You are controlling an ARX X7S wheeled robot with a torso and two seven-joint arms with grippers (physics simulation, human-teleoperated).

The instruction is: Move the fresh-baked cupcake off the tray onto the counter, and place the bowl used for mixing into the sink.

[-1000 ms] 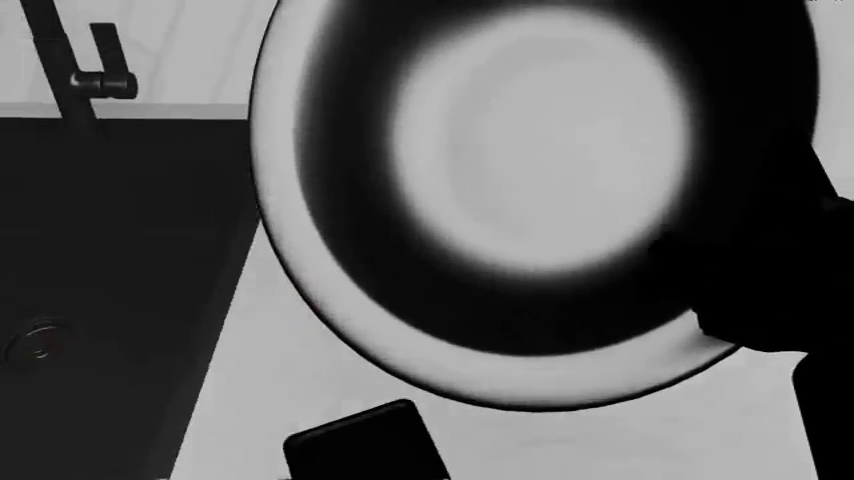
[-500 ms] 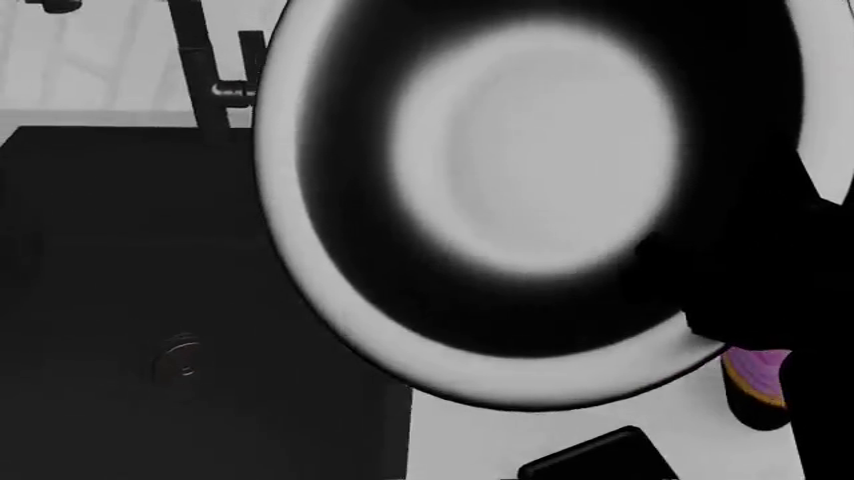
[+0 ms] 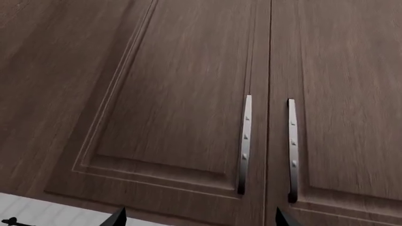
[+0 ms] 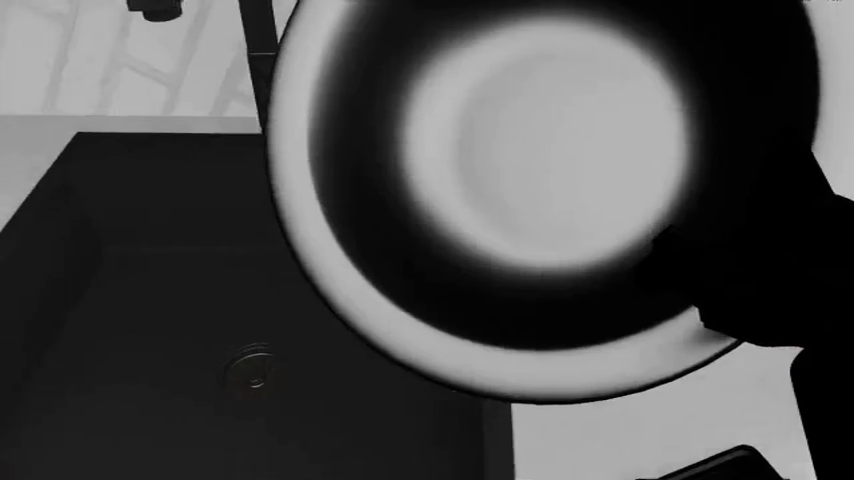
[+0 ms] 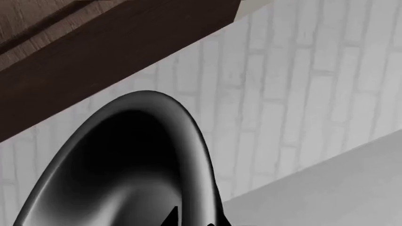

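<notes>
Filling most of the head view, tilted bowl [image 4: 534,200] held aloft over the sink [image 4: 160,330] right edge, right tool dark at its rim, grip unclear, drain [image 4: 251,370] below, bare worktop [image 4: 641,430] alongside, tray [image 4: 714,468] corner, left tool facing cabinet doors [image 3: 182,94], width unclear.

Bowl [image 4: 534,200] hung tilted over sink's [image 4: 160,300] right edge; basin lay open around drain [image 4: 251,370]; faucet [image 4: 256,30] stood at back.

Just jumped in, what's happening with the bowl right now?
The right arm holds the bowl up close to the head camera, tilted on edge, hanging over the sink and its counter-side edge. It is not in the basin yet. The left gripper is idle, open, facing cabinet doors.
</notes>
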